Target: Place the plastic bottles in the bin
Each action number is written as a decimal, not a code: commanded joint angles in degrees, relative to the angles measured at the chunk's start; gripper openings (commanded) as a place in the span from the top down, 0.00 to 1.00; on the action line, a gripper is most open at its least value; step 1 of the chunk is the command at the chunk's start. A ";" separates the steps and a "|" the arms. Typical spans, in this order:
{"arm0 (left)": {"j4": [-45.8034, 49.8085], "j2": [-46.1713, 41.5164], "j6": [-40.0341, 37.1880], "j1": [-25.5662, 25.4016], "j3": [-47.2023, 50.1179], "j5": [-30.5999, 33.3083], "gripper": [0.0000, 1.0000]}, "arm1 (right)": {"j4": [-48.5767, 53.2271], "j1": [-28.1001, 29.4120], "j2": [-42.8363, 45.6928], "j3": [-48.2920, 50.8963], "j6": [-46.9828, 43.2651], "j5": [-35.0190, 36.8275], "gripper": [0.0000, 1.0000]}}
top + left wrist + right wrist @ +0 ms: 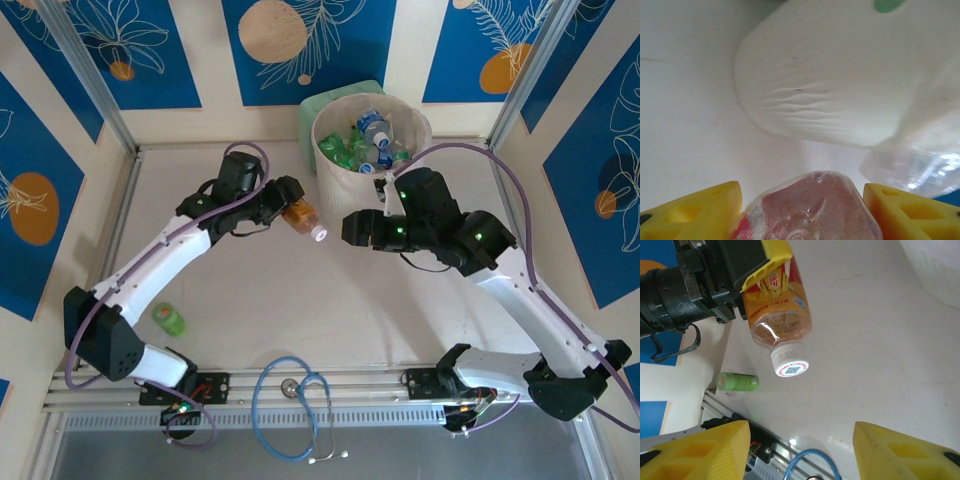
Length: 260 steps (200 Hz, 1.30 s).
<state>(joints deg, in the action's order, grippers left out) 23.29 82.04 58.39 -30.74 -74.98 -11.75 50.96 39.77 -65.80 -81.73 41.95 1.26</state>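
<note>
While the left gripper [288,205] was clamped on an orange-labelled plastic bottle [301,215], its yellow fingers [700,212] pressed against either side of the bottle's body, the white cap [319,233] pointed away from the gripper, towards the middle of the worktop [300,300]. The right gripper [800,450] stood just beside it, on the side towards the worktop's right edge. Its jaws were spread wide with nothing between them, and in the right wrist view they faced the held bottle's cap. Beyond both grippers the bin [335,180] stood at the far edge of the worktop, a little right of the middle, with a thin liner folded over its rim. A heap of plastic bottles [372,140] lay inside it, clear ones with blue labels among green ones. Seen from the left wrist, the bin's pale wall rose close ahead of the held bottle. A pale green box [325,100] sat against the far side of the bin. One green bottle [170,318] lay on its side near the worktop's near left corner, well apart from the bin. A blue-tubed stethoscope [300,400] was looped across the near edge between the two arm bases.
</note>
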 commanded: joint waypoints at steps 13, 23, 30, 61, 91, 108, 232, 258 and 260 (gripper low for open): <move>-8.99 -2.10 2.34 0.33 2.03 -7.71 0.39 | -1.40 -0.31 -2.58 -2.78 -0.87 -6.25 0.39; -11.54 -2.44 3.59 0.33 2.82 -9.10 0.39 | -1.67 -0.22 -3.59 -3.16 -0.67 -6.98 0.39; -13.44 -2.62 4.34 0.33 3.36 -10.15 0.39 | -1.74 -0.17 -4.35 -3.49 -0.65 -7.75 0.40; -15.79 -3.19 4.81 0.29 2.93 -12.37 0.38 | -1.42 0.87 -7.85 -5.22 -0.67 -8.14 0.41; -15.24 -4.07 4.01 0.27 2.63 -13.14 0.37 | -1.21 0.86 -9.28 -6.52 -0.71 -7.23 0.43; -15.17 -4.47 3.88 0.26 2.98 -13.56 0.37 | -1.12 0.97 -9.93 -7.31 -0.82 -7.60 0.45; -17.03 -4.08 4.10 0.07 3.44 -15.70 0.36 | -2.40 2.24 -11.79 -8.14 -0.65 -7.50 0.54; -17.25 -3.91 3.97 -0.22 3.27 -16.10 0.36 | -3.01 2.42 -11.77 -7.90 -0.64 -7.45 0.57; -17.23 -3.91 3.98 -0.27 3.33 -16.11 0.36 | -3.05 2.42 -11.75 -7.98 -0.65 -7.46 0.58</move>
<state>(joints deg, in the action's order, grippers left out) 8.73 78.91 62.52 -30.59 -71.81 -24.03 49.58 41.76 -76.60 -88.92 41.36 -6.11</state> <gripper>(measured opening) 0.642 0.444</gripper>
